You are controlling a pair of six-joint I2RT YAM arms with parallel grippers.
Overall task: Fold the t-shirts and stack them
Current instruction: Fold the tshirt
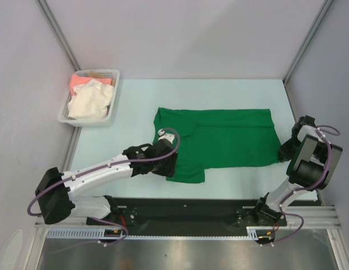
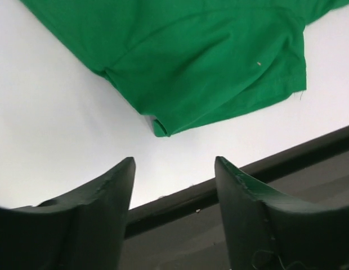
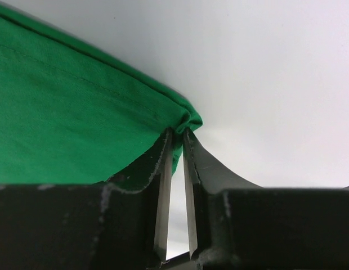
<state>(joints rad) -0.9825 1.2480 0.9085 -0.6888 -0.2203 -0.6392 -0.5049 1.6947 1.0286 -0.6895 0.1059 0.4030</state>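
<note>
Right pincer (image 3: 177, 134) is clenched on the green t-shirt (image 3: 62, 107). In its own wrist view the 2 dark fingers (image 3: 155, 163) stand almost together, with only a thin slit between them. A doubled corner of the green cloth is nipped at their tips in the centre of the frame. The rest of the cloth runs off to the left and upper left, and bare pale tabletop (image 3: 276, 73) fills the right side.

From overhead, this arm sits at the right edge of the frame, its pincer at the lower right corner of the shirt. The shirt lies across the middle of the tabletop with its far side folded over, collar end to the left and hem to the right. 1 sleeve juts toward the bottom of the frame.

The left pincer (image 2: 174, 163) is released, its 2 fingers spread wide with nothing between them. In its wrist view the sleeve's corner lies just beyond the tips, not touching them, and a black rail (image 2: 287, 163) crosses the lower right. Overhead, it hovers at the left part of the shirt, beside that sleeve.

At the upper left of the overhead frame a white basket (image 1: 87, 121) holds a cream t-shirt (image 1: 90, 101) and, behind it, a pink t-shirt (image 1: 80, 81), both bunched up.
</note>
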